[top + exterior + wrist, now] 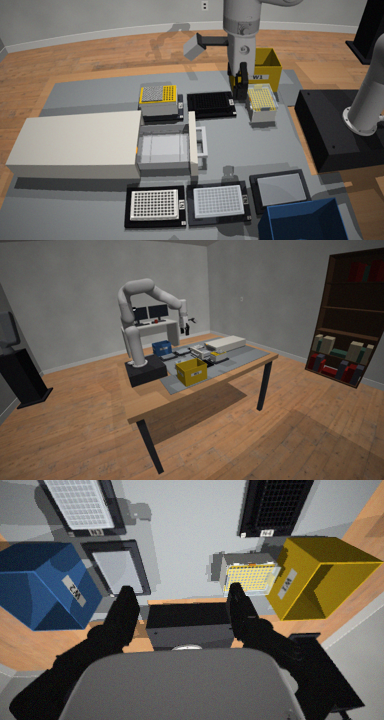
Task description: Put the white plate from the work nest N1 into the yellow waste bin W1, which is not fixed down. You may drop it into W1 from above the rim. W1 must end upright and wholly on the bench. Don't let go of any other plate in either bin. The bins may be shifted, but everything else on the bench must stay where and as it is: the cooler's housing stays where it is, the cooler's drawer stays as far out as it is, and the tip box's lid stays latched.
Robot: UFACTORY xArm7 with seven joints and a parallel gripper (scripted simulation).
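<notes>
The white plate (154, 204) lies flat in the black nest N1 at the bench's near edge, left of the middle. The yellow bin W1 (267, 67) stands upright and empty at the far right of the grey mat; it also shows in the exterior view (192, 371) and the wrist view (320, 577). My gripper (240, 82) hangs high over the bench, about midway between W1 and the blue bin W2. Its fingers are open and empty in the wrist view (182, 592). The white plate is outside the wrist view.
The cream cooler (73, 144) lies at the left with its drawer (164, 150) pulled out. Behind it are a tip rack on N2 (158, 97), a black plate on N4 (210, 103) and a lidded tip box (261, 101). Near N1 are a pale plate on N3 (218, 200), a grey lidded plate (280, 189) and the blue bin W2 (303, 220).
</notes>
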